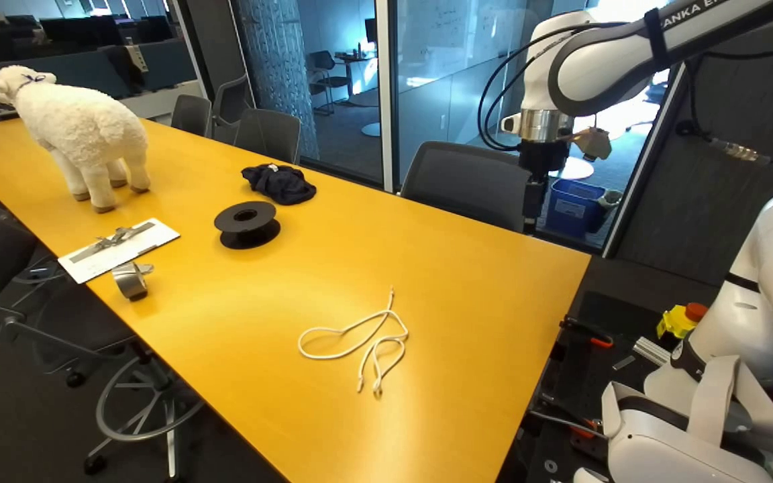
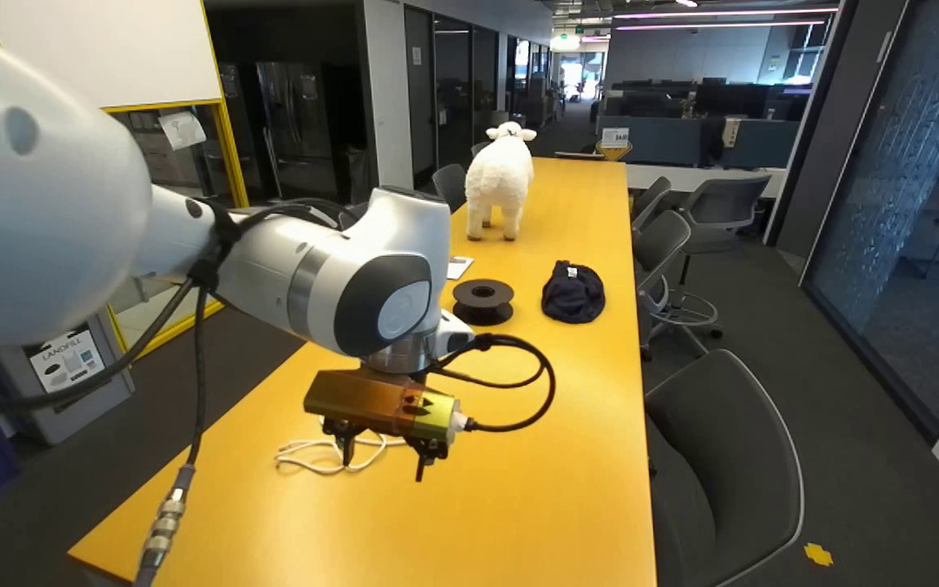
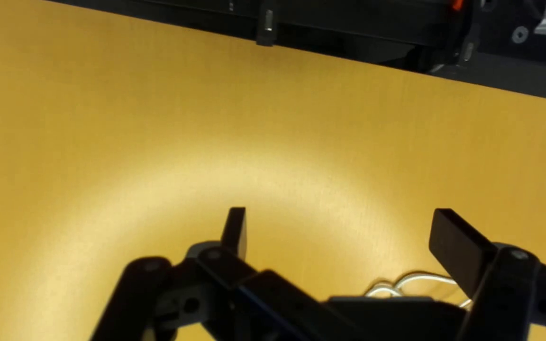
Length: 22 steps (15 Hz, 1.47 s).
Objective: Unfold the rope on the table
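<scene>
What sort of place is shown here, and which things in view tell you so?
Probably an office meeting area: a long table has chairs along both sides, with a glass wall beside it.

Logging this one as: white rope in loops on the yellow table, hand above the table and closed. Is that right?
The hand is open, not closed: the wrist view shows its fingers wide apart. It is above the yellow table, and the white rope lies there in loops.
</scene>
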Tool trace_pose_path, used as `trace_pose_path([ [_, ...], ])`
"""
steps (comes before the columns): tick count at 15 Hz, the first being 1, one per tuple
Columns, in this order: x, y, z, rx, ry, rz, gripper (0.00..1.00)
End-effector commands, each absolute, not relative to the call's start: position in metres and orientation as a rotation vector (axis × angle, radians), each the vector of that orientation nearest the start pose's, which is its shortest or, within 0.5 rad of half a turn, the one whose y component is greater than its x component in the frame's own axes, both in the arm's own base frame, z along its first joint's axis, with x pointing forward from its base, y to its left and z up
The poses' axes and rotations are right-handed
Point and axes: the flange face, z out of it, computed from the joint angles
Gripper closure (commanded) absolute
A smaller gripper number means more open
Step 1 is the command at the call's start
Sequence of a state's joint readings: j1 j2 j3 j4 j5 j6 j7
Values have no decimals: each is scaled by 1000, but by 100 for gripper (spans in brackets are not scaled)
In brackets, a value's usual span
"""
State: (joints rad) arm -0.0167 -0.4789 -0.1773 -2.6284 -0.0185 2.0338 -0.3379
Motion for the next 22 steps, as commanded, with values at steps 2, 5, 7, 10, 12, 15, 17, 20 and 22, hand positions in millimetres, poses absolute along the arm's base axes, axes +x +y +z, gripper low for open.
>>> trace_pose_path([
  [2, 386, -3, 345, -2940, -285, 233, 0],
  [5, 400, 32, 312, -2913, -167, 269, 0],
  [7, 412, 51, 290, -2897, 23, 234, 0],
  [10, 430, 71, 263, -2882, 246, 151, 0],
  [12, 444, 83, 248, -2876, 383, 90, 0],
  [15, 471, 107, 228, -2861, 606, 19, 0],
  [17, 485, 127, 215, -2838, 720, 4, 0],
  [20, 503, 159, 198, -2813, 839, 22, 0],
  [22, 515, 177, 186, -2788, 913, 49, 0],
])
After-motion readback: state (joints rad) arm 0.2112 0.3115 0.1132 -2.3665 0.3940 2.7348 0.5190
